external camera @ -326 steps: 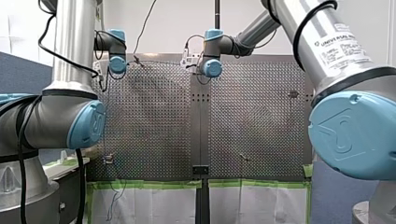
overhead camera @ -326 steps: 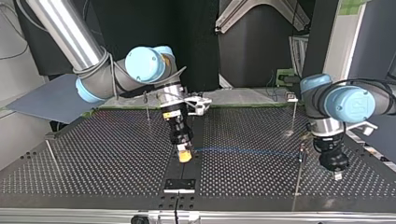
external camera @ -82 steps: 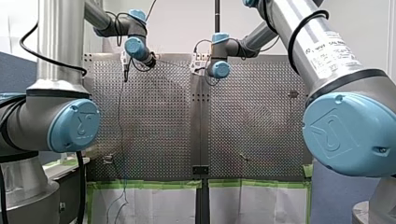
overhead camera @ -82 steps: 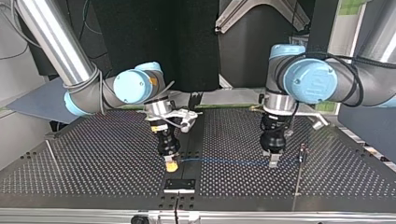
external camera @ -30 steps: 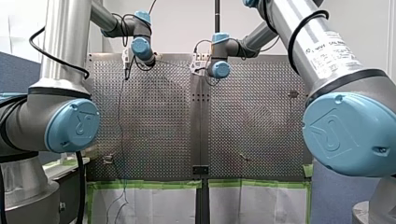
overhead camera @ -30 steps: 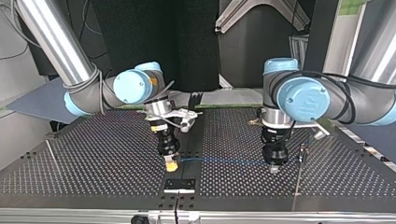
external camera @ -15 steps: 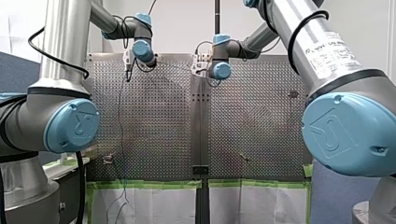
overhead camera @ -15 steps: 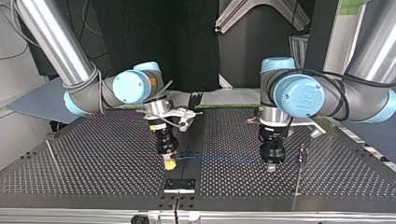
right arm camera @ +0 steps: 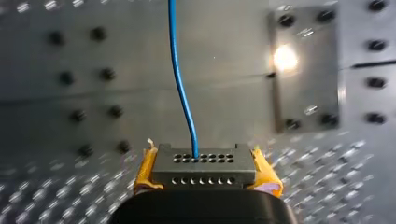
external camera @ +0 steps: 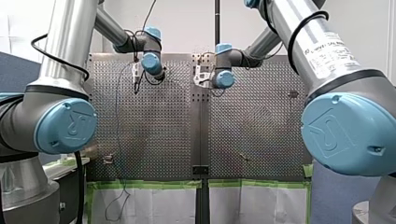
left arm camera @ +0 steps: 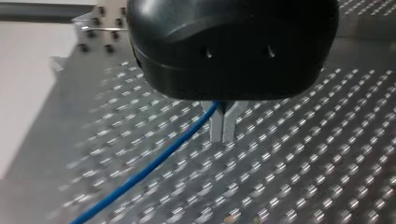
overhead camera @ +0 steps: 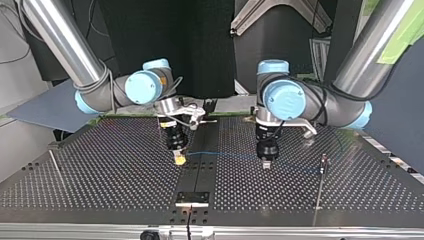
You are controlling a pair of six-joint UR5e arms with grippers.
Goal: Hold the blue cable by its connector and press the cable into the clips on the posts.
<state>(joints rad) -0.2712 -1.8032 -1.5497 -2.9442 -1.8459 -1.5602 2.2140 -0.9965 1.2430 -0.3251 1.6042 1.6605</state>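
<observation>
The blue cable [overhead camera: 225, 154] hangs taut just above the perforated table [overhead camera: 100, 185] between my two grippers. In the top view my right gripper [overhead camera: 178, 159] is at the left of the middle seam. In the right wrist view my right gripper [right arm camera: 204, 157] is shut on the black connector [right arm camera: 204, 167], its yellow pads [right arm camera: 145, 170] on either side, and the blue cable [right arm camera: 181, 84] leaves the connector's face. My left gripper [overhead camera: 266, 163] is further along the cable. In the left wrist view my left gripper [left arm camera: 222, 135] is shut on the blue cable [left arm camera: 154, 163] with its metal fingers.
A thin post with a clip [overhead camera: 323, 161] stands at the top view's right, beyond my left gripper. Another thin post [overhead camera: 56, 170] stands at that view's far left. A small black plate [overhead camera: 192, 198] sits on the middle seam near the table's edge.
In the top view both grippers have carried the cable further from the camera. My left gripper has also moved to that view's left, away from the post at the right.
</observation>
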